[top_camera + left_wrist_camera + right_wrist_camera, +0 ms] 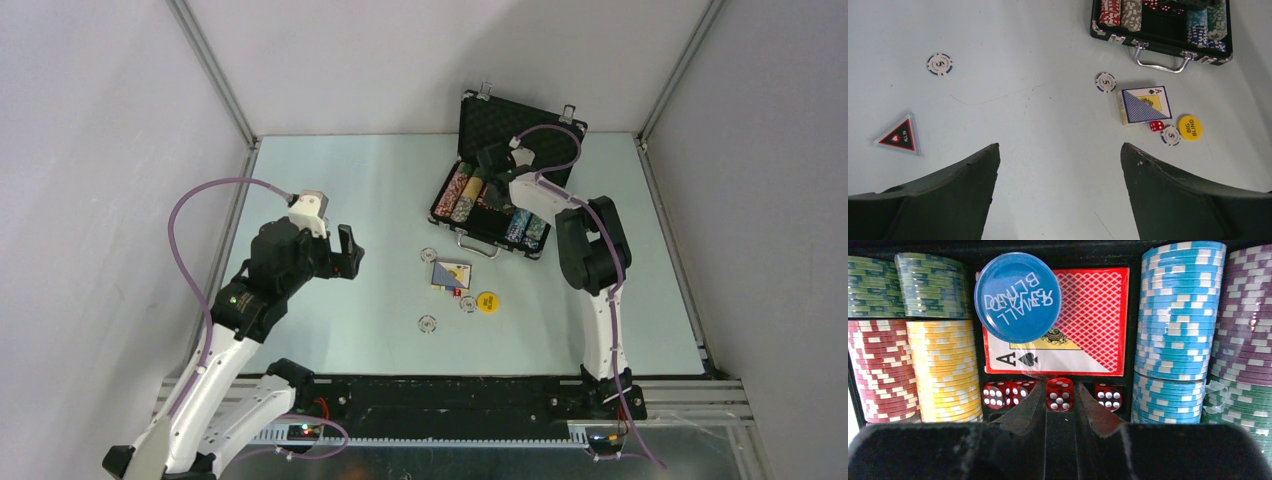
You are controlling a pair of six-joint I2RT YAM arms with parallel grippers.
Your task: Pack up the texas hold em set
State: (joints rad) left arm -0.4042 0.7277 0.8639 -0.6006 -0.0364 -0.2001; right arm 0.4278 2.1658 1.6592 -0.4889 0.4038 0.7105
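Observation:
The black briefcase (pixel 520 122) lies open at the table's far side, with rows of chips (pixel 1175 315) in it. My right gripper (pixel 1059 390) reaches into it and is slightly open around a red die (pixel 1060 395) over the dice slot, beside other dice (pixel 995 394). A blue Small Blind disc (pixel 1017 297) rests on the red card deck (pixel 1088 325). My left gripper (pixel 1060 150) hangs open over bare table. Loose ahead of it lie a blue-backed deck (pixel 1144 105), a red die (pixel 1156 126), a yellow Big Blind disc (pixel 1190 127), four chips (pixel 1105 82) and a triangular All In piece (pixel 899 136).
The case's silver handle (pixel 1160 59) faces the loose pieces. A metal frame (pixel 215 75) and grey walls border the table. The right arm (pixel 590 245) stands just right of the case.

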